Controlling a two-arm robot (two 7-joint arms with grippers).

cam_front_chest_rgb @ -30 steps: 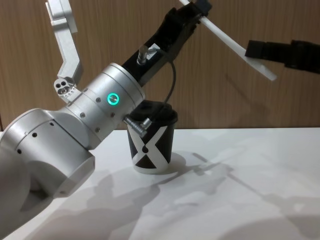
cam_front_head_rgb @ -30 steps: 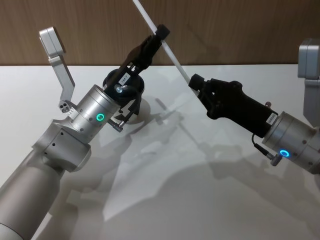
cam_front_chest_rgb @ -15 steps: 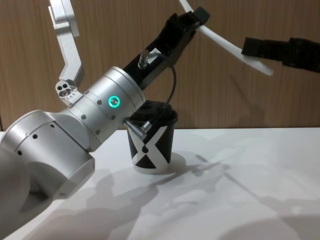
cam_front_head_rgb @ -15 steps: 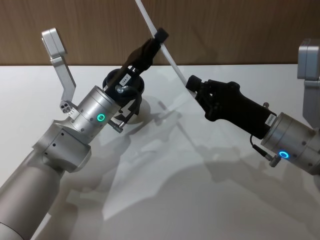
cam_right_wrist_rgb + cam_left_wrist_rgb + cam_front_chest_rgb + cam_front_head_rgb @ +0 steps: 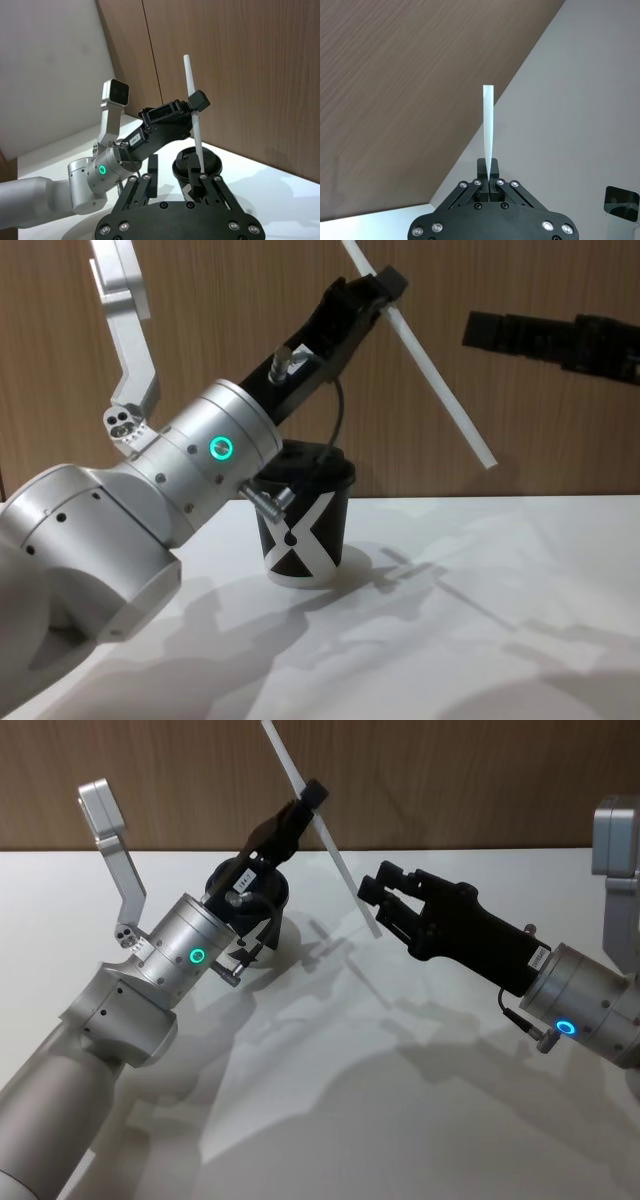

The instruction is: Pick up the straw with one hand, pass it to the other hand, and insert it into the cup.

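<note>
Both arms are smooth silver-grey cylinders dotted with small dark screw holes. The left wrist (image 5: 180,942) glows with 1 green ring, the right wrist (image 5: 585,1000) with 1 blue ring. The left gripper (image 5: 312,795) is black, with a white label and a thin black cable (image 5: 341,410) ending in a metal plug. The right gripper (image 5: 383,885) is black too, its base studded with silver screws.

White matte desk (image 5: 420,1120), plain surface. A brown wood-grain panel wall (image 5: 480,780) with vertical seams runs along the far desk edge. A pale plain wall (image 5: 50,60) adjoins the panels. Soft overlapping shadows (image 5: 300,1040) lie across the desk centre.
</note>
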